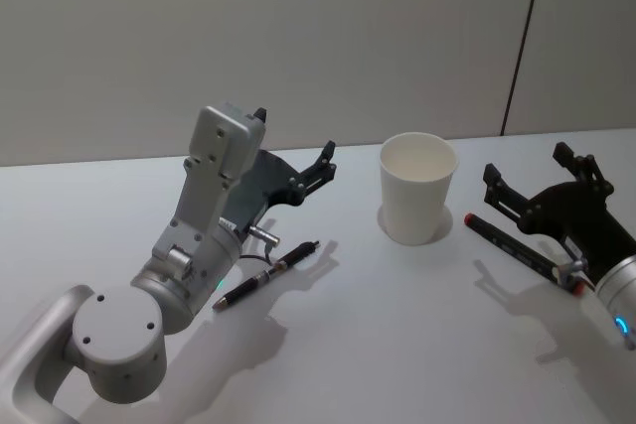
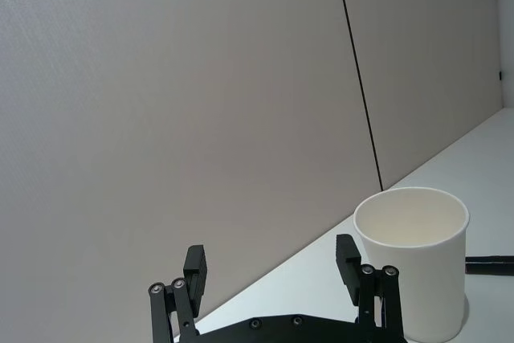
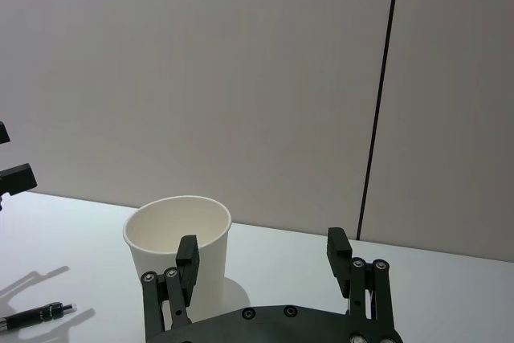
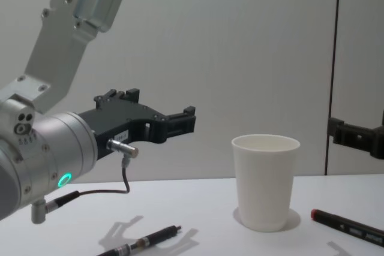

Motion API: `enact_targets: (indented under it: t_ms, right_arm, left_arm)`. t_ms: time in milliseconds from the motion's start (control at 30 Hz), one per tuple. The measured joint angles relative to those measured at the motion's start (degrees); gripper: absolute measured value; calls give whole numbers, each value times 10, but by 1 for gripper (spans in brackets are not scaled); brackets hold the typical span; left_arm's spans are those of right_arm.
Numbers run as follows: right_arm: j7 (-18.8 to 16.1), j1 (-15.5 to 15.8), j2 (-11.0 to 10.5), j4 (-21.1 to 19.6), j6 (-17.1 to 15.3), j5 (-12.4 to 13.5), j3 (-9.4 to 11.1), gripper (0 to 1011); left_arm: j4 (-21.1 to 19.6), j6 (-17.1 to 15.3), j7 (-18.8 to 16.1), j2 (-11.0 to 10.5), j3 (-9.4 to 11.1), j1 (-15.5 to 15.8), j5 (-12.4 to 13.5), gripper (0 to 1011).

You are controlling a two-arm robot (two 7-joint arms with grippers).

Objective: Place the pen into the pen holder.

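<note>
In the left wrist view, the left gripper (image 2: 271, 255) sits at the bottom edge, fingers spread and empty, and the pen holder (image 2: 414, 267) stands upright at lower right. In the right wrist view, the right gripper (image 3: 263, 248) shows its fingers spread too, with the pen holder beyond them at lower left and a black pen (image 3: 36, 315) in the corner. In the head view, we see the pen holder right of centre on the desk (image 1: 397, 345). The black pen lies left of centre and a red-ended pen (image 1: 517, 248) lies at right. In the chest view, both grippers hang above the desk, with a pen lying flat on either side of the pen holder.
</note>
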State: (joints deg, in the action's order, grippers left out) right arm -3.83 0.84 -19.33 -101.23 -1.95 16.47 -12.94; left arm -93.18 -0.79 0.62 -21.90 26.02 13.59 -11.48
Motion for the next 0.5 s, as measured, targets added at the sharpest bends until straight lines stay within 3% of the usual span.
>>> enact_targets:
  t_ms: [500]
  right_arm:
    - [0,0,0,0,0,0,0,1001]
  left_arm:
    - [0,0,0,0,0,0,0,1001]
